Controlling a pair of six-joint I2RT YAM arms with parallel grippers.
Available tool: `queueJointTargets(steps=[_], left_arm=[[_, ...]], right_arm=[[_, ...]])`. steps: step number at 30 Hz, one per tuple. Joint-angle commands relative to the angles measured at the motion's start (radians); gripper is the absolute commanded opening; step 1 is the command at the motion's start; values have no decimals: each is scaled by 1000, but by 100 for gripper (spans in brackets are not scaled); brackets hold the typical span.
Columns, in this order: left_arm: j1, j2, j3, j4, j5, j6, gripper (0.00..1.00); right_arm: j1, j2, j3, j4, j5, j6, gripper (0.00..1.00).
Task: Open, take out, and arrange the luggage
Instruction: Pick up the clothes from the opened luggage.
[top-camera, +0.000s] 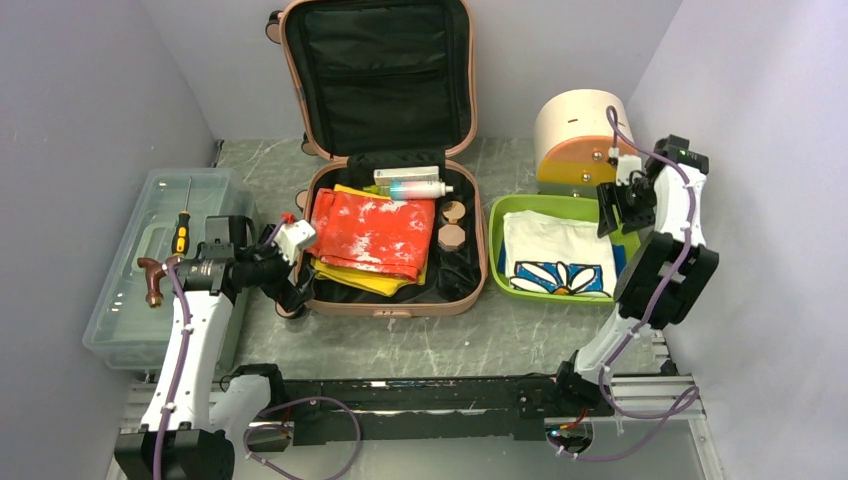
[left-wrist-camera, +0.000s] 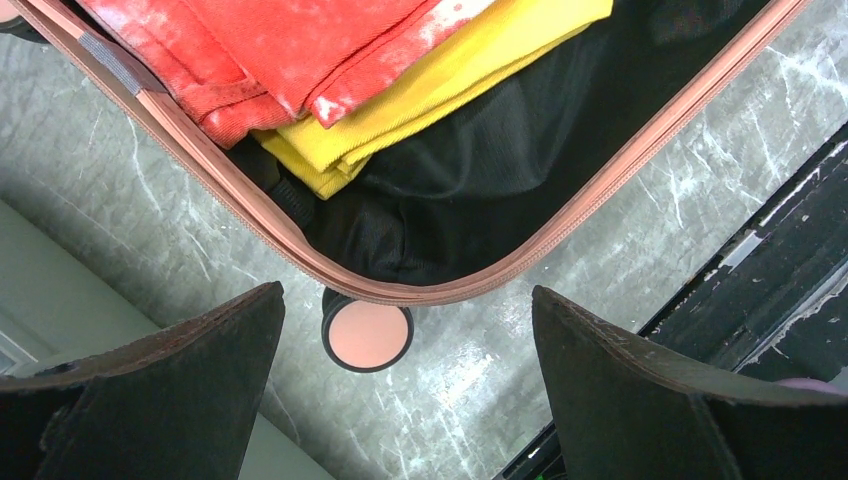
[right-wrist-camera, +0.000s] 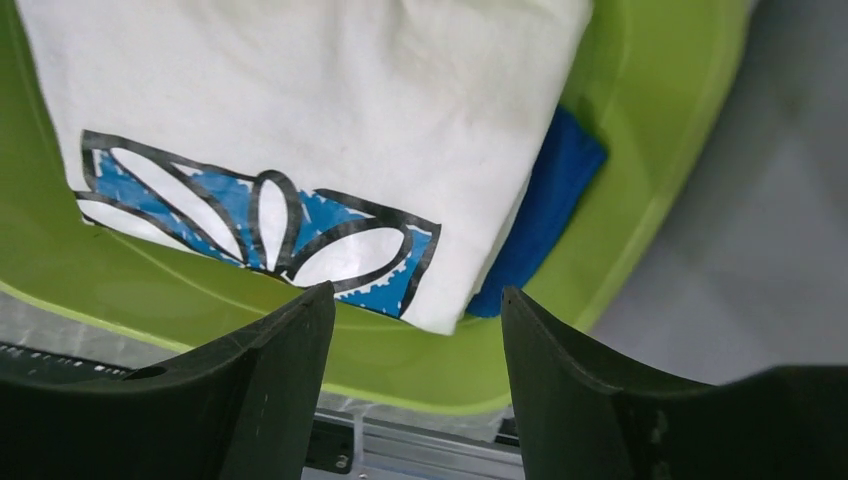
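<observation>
Low, left tool (left-wrist-camera: 408, 296) gapes over luggage (left-wrist-camera: 470, 190) corner (right tool (right-wrist-camera: 418, 294) above tray (right-wrist-camera: 650, 140)).

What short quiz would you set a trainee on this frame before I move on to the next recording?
1. True or false: the luggage lies with its lid open.
2. What lies in the lime-green tray? A) a white shirt with a blue flower print; B) a screwdriver; C) two wooden discs.
3. Fill in: inside the luggage, the red cloth lies on top of a ____ cloth.
Key: 1 true; 2 A; 3 yellow, the yellow cloth showing under the red one.
</observation>
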Motion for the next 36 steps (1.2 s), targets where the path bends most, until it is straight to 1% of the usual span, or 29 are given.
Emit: queueJointTargets(steps=[1, 3, 4, 5, 6, 10, 14, 15, 18, 20, 21, 23, 25, 26, 28, 32, 36], left_arm=[[8, 1, 11, 1, 38, -12, 99], [9, -1, 10, 2, 38, -12, 99], [12, -3, 9, 3, 39, -12, 99], [12, -5, 8, 4, 40, -10, 99], [12, -5, 9, 4, 41, -5, 99], [13, 9, 31, -3, 43, 23, 99], [12, 48, 83, -7, 47, 71, 100], [10, 60, 102, -9, 56, 84, 100], [-6, 109, 179, -6, 93, 114, 100], [-40, 149, 229, 9, 95, 113, 99], [-83, 172, 254, 21, 79, 107, 99], [-169, 217, 293, 51, 12, 94, 99], [-248, 250, 305, 105, -80, 75, 100], [-278, 265, 303, 137, -99, 71, 99], [-295, 298, 293, 188, -109, 66, 99], [-299, 370, 268, 254, -105, 76, 99], [-299, 437, 213, 308, -122, 105, 99]], right_arm=[[117, -204, 18, 80, 122, 35, 66], [175, -285, -15, 134, 155, 42, 75], [206, -324, -30, 154, 143, 42, 84], [221, -351, -39, 159, 99, 39, 95], [226, -374, -43, 155, 29, 37, 99], [234, -411, -45, 139, -303, 65, 100], [314, -389, -45, 159, -533, 157, 100], [344, -379, -53, 188, -592, 186, 100], [437, -363, -129, 335, -679, 347, 100], [524, -353, -199, 482, -698, 470, 99], [543, -346, -236, 558, -697, 534, 98], [606, -321, -289, 694, -682, 665, 96], [658, -271, -298, 770, -657, 749, 94], [685, -243, -289, 784, -637, 779, 93], [730, -179, -258, 783, -585, 828, 93], [796, -102, -244, 803, -491, 887, 93], [825, -15, -224, 809, -465, 955, 92]])
